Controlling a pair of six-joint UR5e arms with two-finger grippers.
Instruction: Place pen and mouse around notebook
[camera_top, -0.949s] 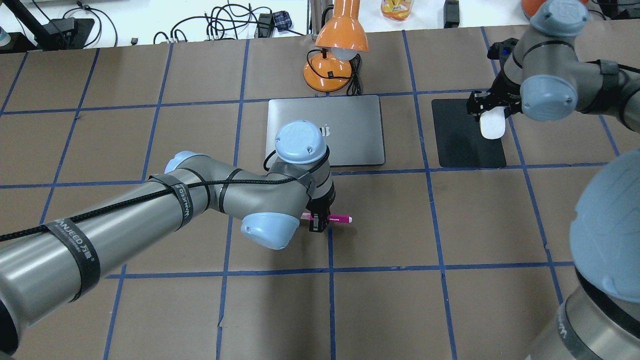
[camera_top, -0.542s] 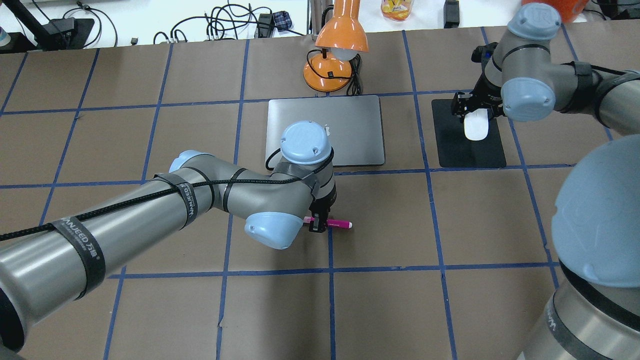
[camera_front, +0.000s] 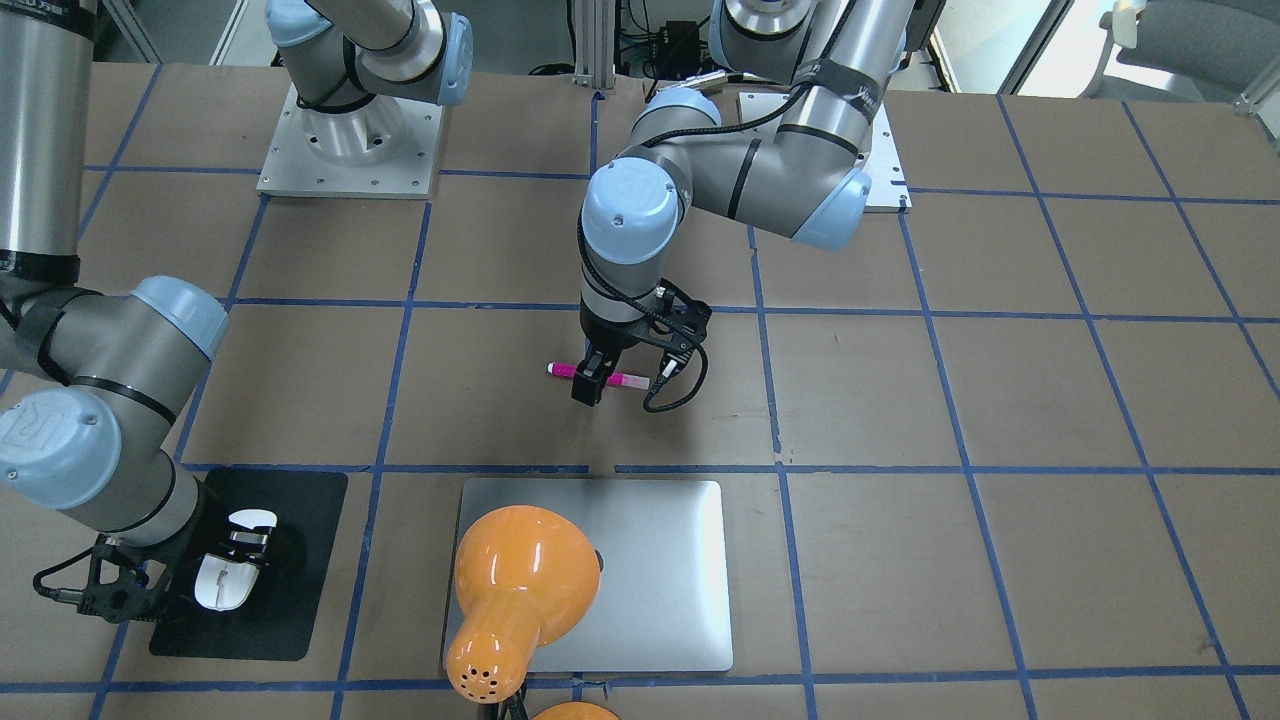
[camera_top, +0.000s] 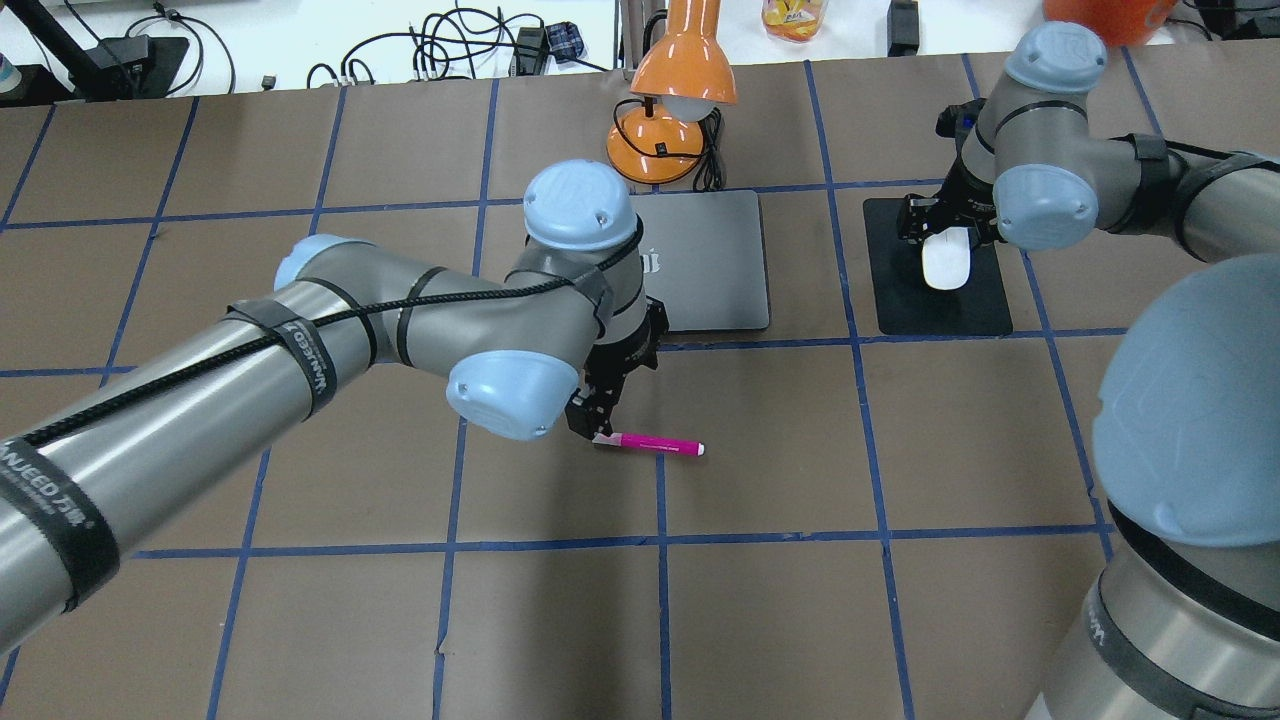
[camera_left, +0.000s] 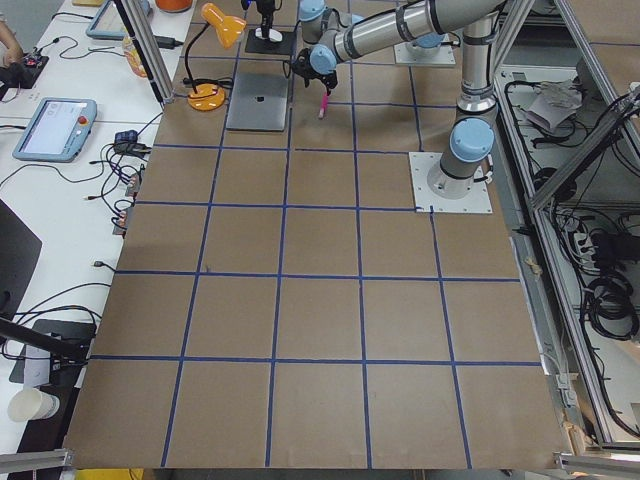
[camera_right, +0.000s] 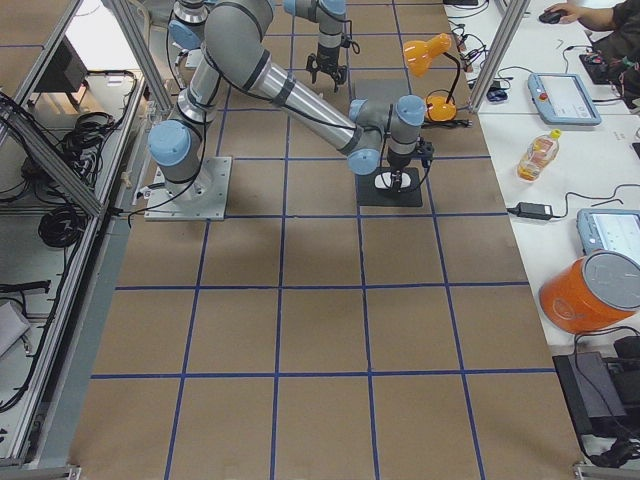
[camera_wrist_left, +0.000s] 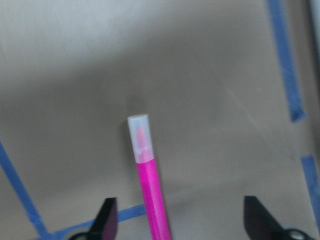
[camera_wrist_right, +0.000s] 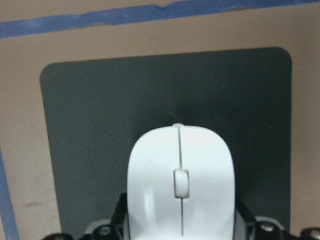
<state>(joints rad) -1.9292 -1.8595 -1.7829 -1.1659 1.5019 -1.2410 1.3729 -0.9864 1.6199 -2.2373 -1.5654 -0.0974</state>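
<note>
Left tool (camera_top: 592, 418) has lifted off the pen (camera_top: 650, 443), jaws wide. Right tool (camera_top: 945, 238) clamps the mouse (camera_top: 943, 265); a shallow grip may drop it.

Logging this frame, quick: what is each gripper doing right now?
Left gripper: open, the pen lying free on the table below it.
Right gripper: shut on the mouse, above the black mat.

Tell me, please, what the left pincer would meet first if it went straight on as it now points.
Pointing down and open, the left pincer straddles the pen from above, so its fingertips would probably reach the brown table first, the pen passing between them; its height is unclear.
</note>
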